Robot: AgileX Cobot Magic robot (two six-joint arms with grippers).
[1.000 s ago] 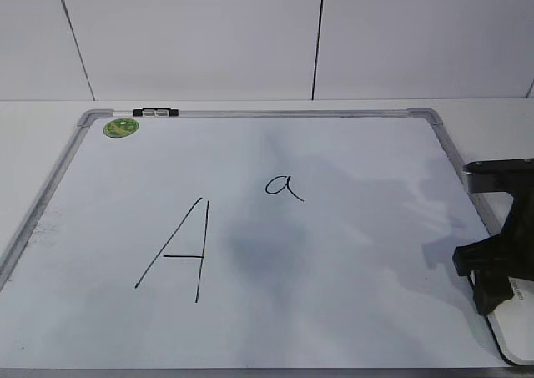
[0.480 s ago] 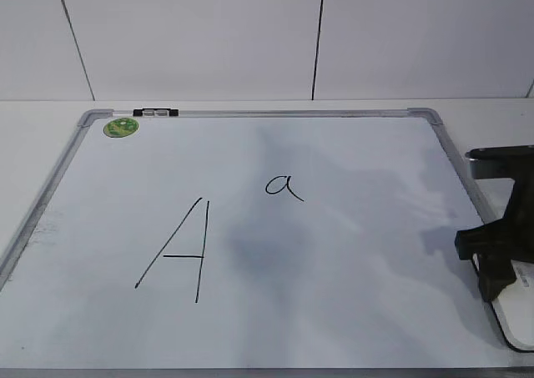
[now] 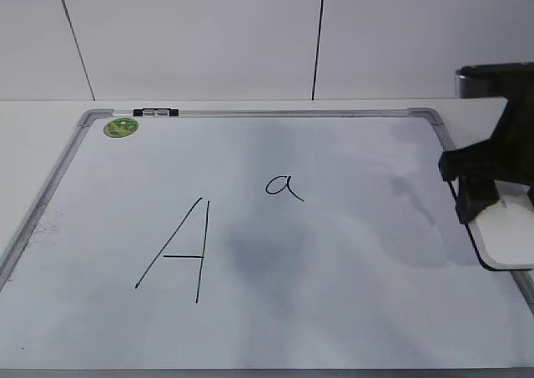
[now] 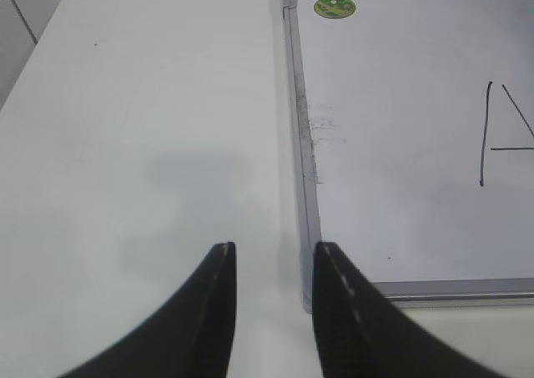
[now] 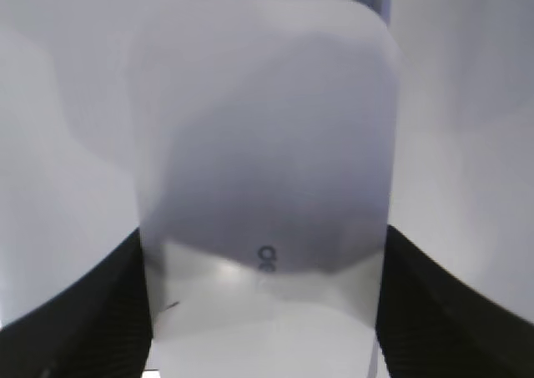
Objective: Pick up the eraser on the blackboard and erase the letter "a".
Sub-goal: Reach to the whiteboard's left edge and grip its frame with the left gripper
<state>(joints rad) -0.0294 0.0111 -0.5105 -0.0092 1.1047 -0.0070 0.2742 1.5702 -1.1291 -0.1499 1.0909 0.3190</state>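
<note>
The blackboard is a white board with a grey frame, lying flat on the table. The small handwritten letter "a" sits near its middle, right of a large capital "A". My right gripper is shut on the white eraser and holds it lifted above the board's right edge. In the right wrist view the eraser fills the space between the jaws. My left gripper is open and empty over the table, beside the board's frame.
A round green sticker and a black clip are at the board's far left corner. A grey smudge lies below the "a". White table lies left of the board; a white wall stands behind.
My right gripper has risen with the eraser from the board's near right corner and moved farther back along the right edge. The left arm has not visibly moved.
</note>
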